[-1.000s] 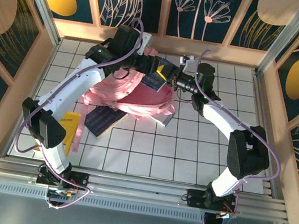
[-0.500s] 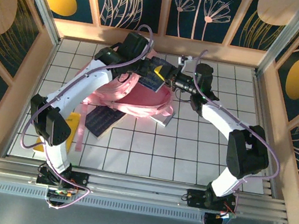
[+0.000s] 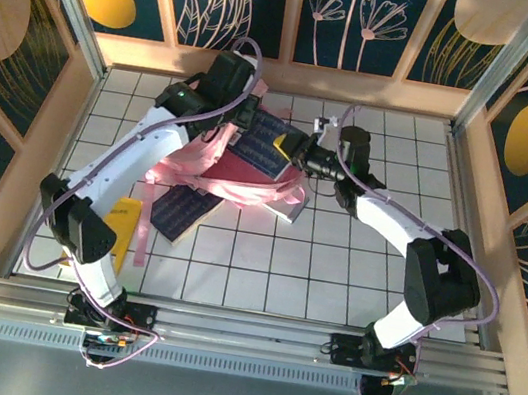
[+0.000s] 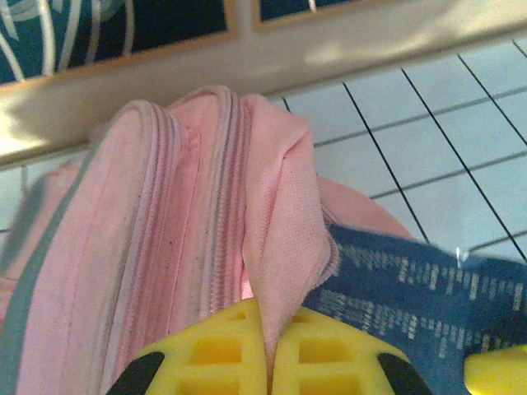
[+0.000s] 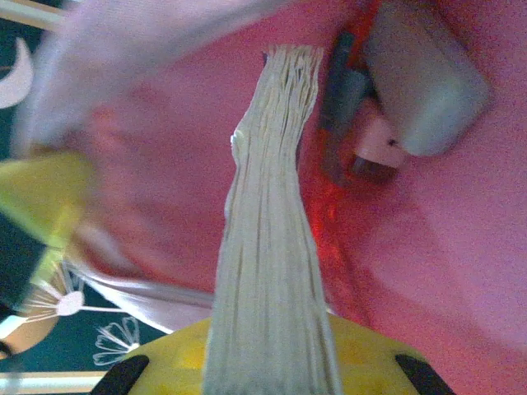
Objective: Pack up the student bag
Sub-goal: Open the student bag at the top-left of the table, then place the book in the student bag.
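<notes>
The student bag [image 3: 253, 173] lies on the tiled tabletop [image 3: 353, 273], in its far half and somewhat toward the left, close to the far edge; its pink straps are spread over the tiles on its near side.

The left gripper [image 3: 243, 123] is at the far side of the bag. In the left wrist view, the yellow fingers of the left gripper [image 4: 268, 355] are pressed together on a fold of pink fabric at the bag [image 4: 165, 239], beside two zipper lines, so the jaws are pinching the bag's cloth.

The right gripper [image 3: 281, 146] comes from the right and meets the bag at its opening; it holds a blue book [image 3: 261, 144], which lies tilted over the dark pink inside of the bag. In the right wrist view the pale page edges of the book [image 5: 268, 247] stand between the yellow fingers of the right gripper [image 5: 268, 366], so these jaws are closed on the book; the pink inside of the bag [image 5: 428, 247] surrounds it, and a grey object [image 5: 420, 82] is there too, too blurred to name. The left wrist view shows the book [image 4: 403, 288] just beside the pinched fold.

A second dark book [image 3: 180, 212] lies flat on the tabletop, touching the near left side of the bag; a yellow item [image 3: 124, 220] lies near the left edge, partly behind the left arm.
</notes>
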`<state>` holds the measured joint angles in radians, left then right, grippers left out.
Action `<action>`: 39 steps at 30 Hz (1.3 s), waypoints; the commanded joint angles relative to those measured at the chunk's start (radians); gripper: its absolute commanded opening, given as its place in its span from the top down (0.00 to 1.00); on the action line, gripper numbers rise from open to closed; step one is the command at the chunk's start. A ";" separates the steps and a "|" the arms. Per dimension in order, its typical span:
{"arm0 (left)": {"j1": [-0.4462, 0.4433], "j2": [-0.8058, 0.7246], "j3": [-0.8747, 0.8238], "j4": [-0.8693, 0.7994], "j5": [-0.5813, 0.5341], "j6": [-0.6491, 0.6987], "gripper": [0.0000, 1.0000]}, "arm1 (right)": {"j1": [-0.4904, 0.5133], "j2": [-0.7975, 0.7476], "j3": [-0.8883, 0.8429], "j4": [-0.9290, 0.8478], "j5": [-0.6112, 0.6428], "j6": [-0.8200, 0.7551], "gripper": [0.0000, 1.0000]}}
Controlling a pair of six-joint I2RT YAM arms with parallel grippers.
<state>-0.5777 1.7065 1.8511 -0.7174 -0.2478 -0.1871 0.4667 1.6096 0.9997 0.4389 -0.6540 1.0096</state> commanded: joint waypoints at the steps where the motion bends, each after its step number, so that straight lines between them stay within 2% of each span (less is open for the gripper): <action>1: -0.001 -0.100 0.021 0.074 -0.093 0.045 1.00 | 0.011 -0.026 -0.038 -0.034 0.070 -0.080 1.00; 5: -0.001 -0.137 0.003 0.086 -0.126 0.061 1.00 | 0.030 -0.008 -0.047 -0.081 0.129 -0.112 1.00; 9: -0.001 -0.188 -0.059 0.121 -0.099 0.043 1.00 | 0.054 0.007 -0.039 -0.089 0.149 -0.106 1.00; 14: -0.001 -0.236 -0.133 0.144 -0.061 0.021 1.00 | 0.073 0.004 -0.003 0.013 0.123 0.032 1.00; 20: -0.001 -0.255 -0.165 0.158 -0.047 0.015 1.00 | 0.113 0.054 0.075 0.082 0.166 0.224 1.00; 29: -0.001 -0.246 -0.145 0.168 -0.030 0.007 1.00 | 0.195 0.304 0.285 0.098 0.262 0.429 1.00; 34: -0.001 -0.232 -0.132 0.177 -0.012 -0.005 1.00 | 0.235 0.437 0.439 0.068 0.382 0.415 1.00; 38: -0.001 -0.223 -0.129 0.181 -0.004 -0.009 1.00 | 0.240 0.610 0.651 0.026 0.381 0.397 0.99; 39: -0.001 -0.223 -0.131 0.183 -0.003 -0.011 1.00 | 0.240 0.648 0.703 0.005 0.382 0.382 0.96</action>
<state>-0.5755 1.5005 1.6787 -0.6556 -0.2646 -0.1761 0.7063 2.1811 1.5459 0.4377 -0.3138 1.4040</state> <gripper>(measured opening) 0.068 0.134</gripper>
